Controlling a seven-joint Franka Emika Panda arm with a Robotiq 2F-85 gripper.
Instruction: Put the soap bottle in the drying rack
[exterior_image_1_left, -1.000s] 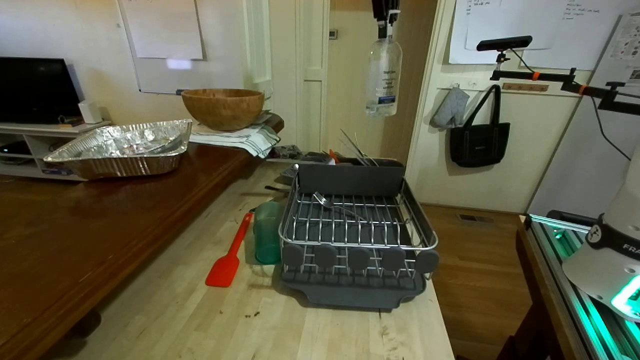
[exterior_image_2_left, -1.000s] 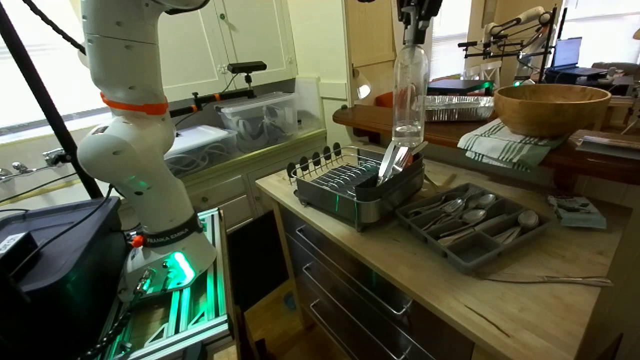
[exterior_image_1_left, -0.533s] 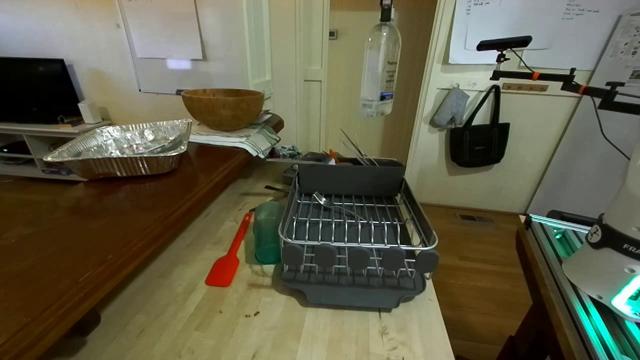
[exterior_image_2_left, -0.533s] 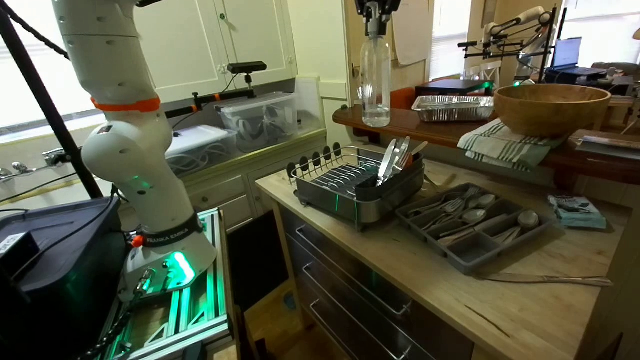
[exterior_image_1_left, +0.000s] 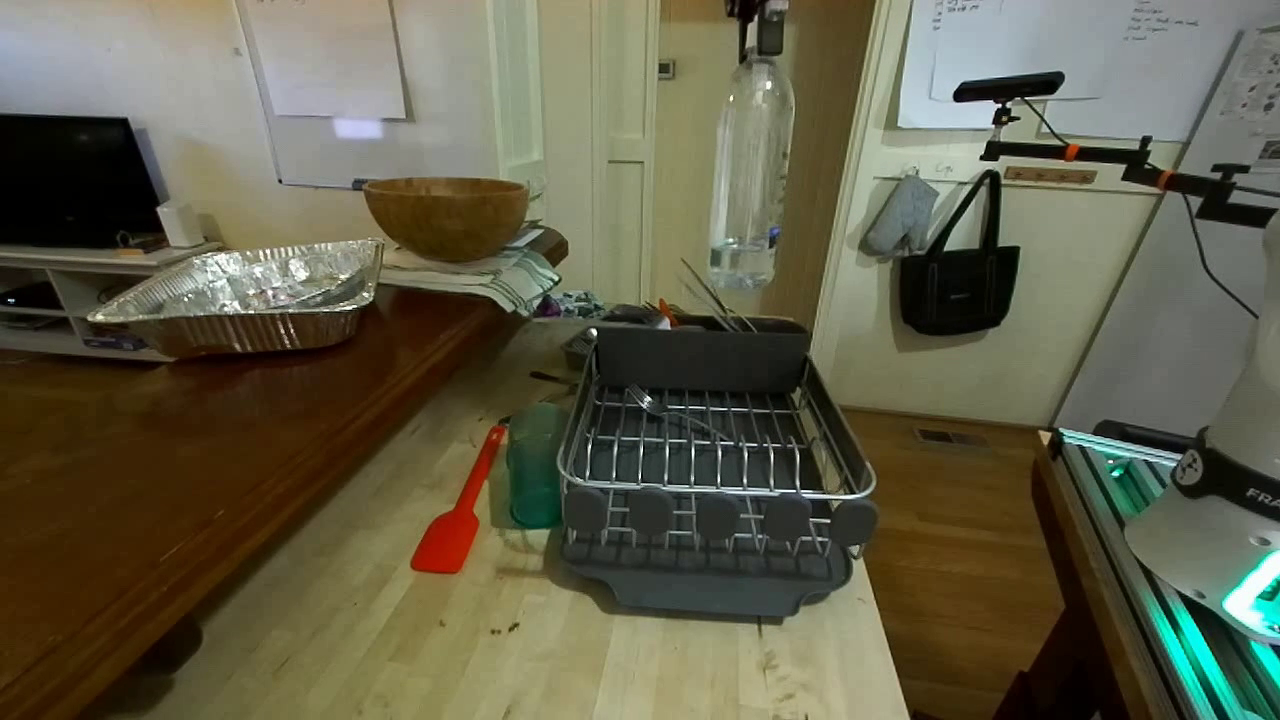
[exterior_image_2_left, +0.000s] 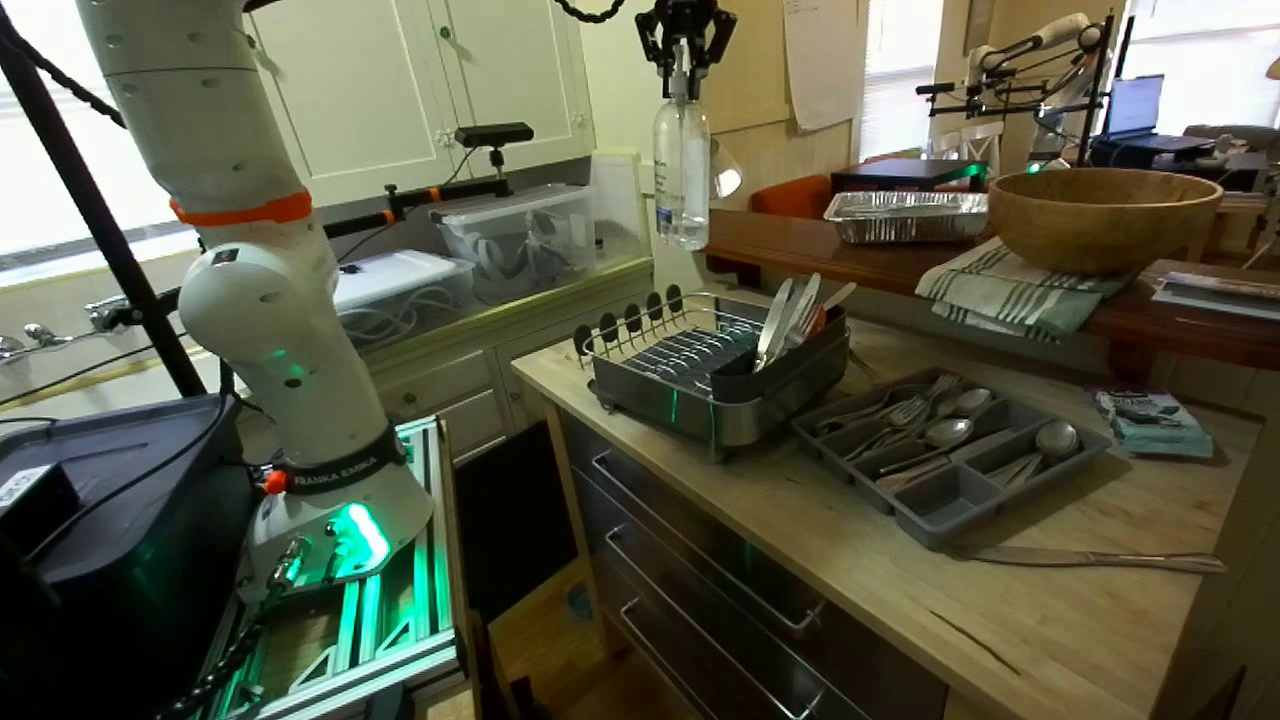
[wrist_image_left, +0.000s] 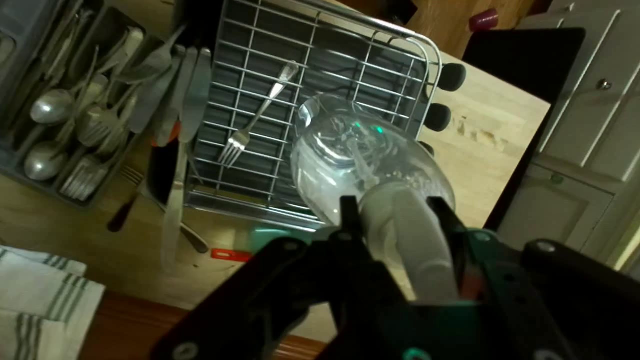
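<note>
One soap bottle (exterior_image_2_left: 682, 180) aloft above the drying rack (exterior_image_1_left: 717, 465)

Pinched at the pump top (wrist_image_left: 415, 240) by the claw (wrist_image_left: 393, 201), closed in to the pump's width; probably held there to hang the body near upright for lowering base first. Clear of the rack, apparently nearer the knobbed end (exterior_image_2_left: 632, 316) than the knives (exterior_image_2_left: 772, 325), sensible for missing them. Look to the wrist view for fingertips (wrist_image_left: 349, 207) flanking the pump, to an exterior view for a red spatula (exterior_image_1_left: 460, 512) and teal cup (exterior_image_1_left: 535, 470) whole on the worktop (exterior_image_1_left: 700, 665) beside the rack, only scraps from the wrist.
</note>
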